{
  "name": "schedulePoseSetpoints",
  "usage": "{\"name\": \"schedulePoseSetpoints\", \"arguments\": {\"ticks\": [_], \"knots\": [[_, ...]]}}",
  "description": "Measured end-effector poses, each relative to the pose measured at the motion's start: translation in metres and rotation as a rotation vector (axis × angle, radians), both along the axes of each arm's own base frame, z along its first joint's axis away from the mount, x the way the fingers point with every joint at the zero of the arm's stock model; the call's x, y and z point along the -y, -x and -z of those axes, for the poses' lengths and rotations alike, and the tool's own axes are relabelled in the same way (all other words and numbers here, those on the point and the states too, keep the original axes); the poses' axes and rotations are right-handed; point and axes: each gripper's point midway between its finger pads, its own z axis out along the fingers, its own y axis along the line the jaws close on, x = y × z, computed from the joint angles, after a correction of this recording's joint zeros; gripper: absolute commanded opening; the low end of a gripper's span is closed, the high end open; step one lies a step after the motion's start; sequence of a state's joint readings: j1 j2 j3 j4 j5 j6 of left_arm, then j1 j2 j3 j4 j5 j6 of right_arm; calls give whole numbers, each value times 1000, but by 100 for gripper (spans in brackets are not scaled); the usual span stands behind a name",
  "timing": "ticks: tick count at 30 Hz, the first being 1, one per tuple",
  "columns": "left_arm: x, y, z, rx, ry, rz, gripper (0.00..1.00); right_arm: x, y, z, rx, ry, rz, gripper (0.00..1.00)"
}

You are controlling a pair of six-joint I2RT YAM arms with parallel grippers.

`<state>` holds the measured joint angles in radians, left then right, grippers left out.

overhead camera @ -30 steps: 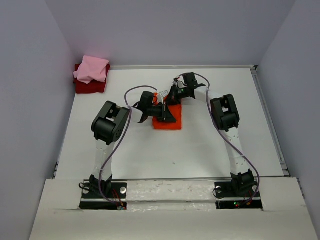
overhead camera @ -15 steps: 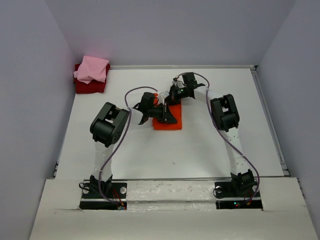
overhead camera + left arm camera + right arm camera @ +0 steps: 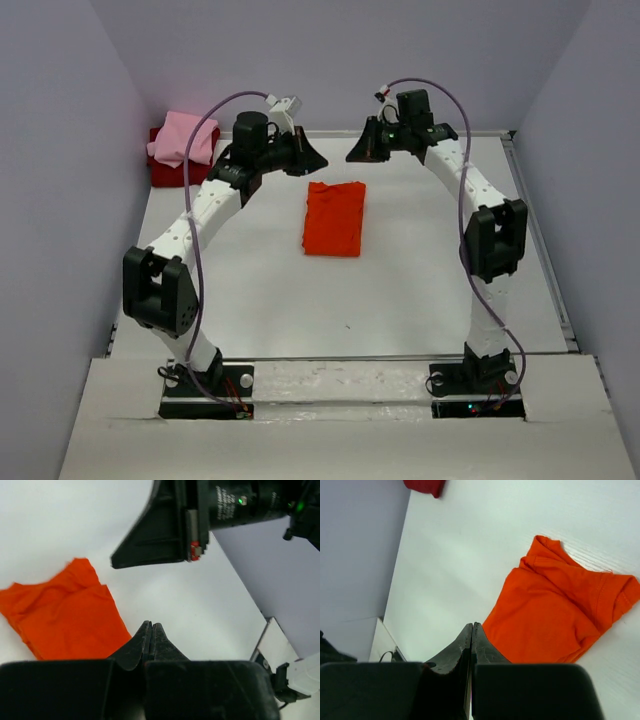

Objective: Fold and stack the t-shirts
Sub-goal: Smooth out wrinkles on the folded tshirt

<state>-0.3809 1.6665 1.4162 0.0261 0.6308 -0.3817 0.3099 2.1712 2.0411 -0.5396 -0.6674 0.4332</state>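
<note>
Your left gripper (image 3: 151,626), right gripper (image 3: 471,627): jaws pinched together, empty, both clear of folded bright orange-red cloth t-shirt (image 3: 334,219).

We've got a plain white table (image 3: 250,300) boxed in on three sides by bare, pale lavender-grey walls: the back wall (image 3: 340,60), the left wall (image 3: 50,200) and the right wall (image 3: 600,200). They all come right down to the table's edges. The lighting is soft and even, so we only get faint shadows. Up close in the right wrist view, the table shows a fine wood-like grain. A thin metal rail (image 3: 543,250) runs along its right edge. Across the near edge there's a crinkly pale strip (image 3: 340,385), with a flat white ledge (image 3: 340,445) in front of it. One tiny dark speck (image 3: 347,325) sits on the table.
</note>
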Motion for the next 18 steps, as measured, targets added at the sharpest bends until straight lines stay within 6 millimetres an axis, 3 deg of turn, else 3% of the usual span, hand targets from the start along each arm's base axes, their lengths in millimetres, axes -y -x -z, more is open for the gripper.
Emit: {"name": "schedulePoseSetpoints", "arguments": {"ticks": [3,6,8,13,16,17,18], "knots": [[-11,1,-31,72,-34,-42,3,11,15,-44,95,12,9,0],[-23,10,-26,56,-88,-77,4,22,40,-62,118,33,15,0],[-32,17,-7,13,-135,-99,10,30,55,-56,102,61,22,0],[-55,48,55,-131,-240,-138,25,60,107,-4,-33,186,60,12],[-72,72,77,-195,-279,-182,27,76,135,22,-104,248,74,39],[-76,79,78,-204,-284,-194,27,84,148,31,-119,276,85,64],[-80,83,78,-207,-286,-211,26,87,153,32,-120,285,86,72]]}}
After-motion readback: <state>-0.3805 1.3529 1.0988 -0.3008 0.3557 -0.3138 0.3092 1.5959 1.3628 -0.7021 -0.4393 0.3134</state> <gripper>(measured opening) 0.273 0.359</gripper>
